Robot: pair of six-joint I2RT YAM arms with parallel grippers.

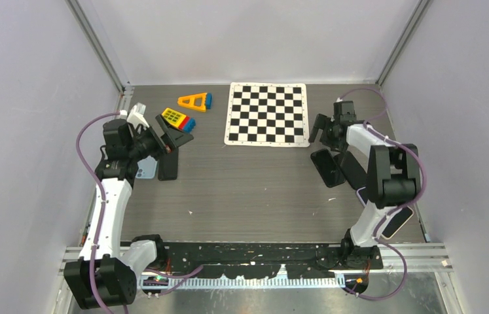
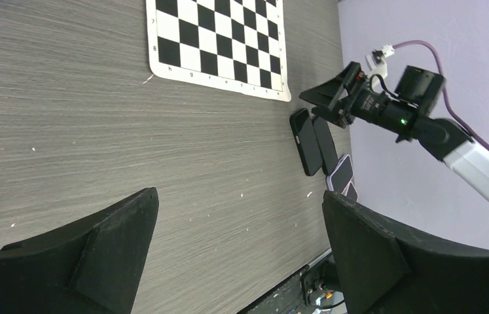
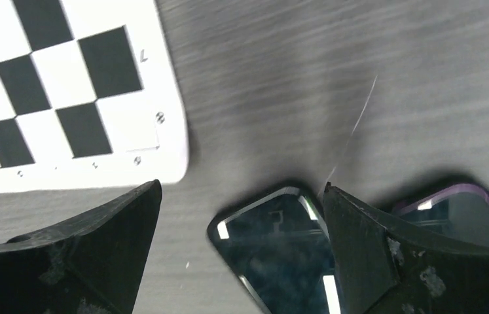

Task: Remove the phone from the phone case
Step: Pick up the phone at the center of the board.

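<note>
well, the right gripper (image 3: 241, 188) hangs wide open over a black phone (image 3: 274, 255) near the checkerboard (image 3: 65, 98); the left gripper (image 2: 239, 195) gapes wide above the table (image 2: 97, 131). neither holds anything.

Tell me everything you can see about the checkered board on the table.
The checkered board is a thin sheet, seemingly printed paper or card: black and white squares inside a white border with small letters and numbers along it. It lies flat on the grey table, at the far middle. Nothing rests on it. The open right gripper sits just off its near right corner, not touching it.
</note>
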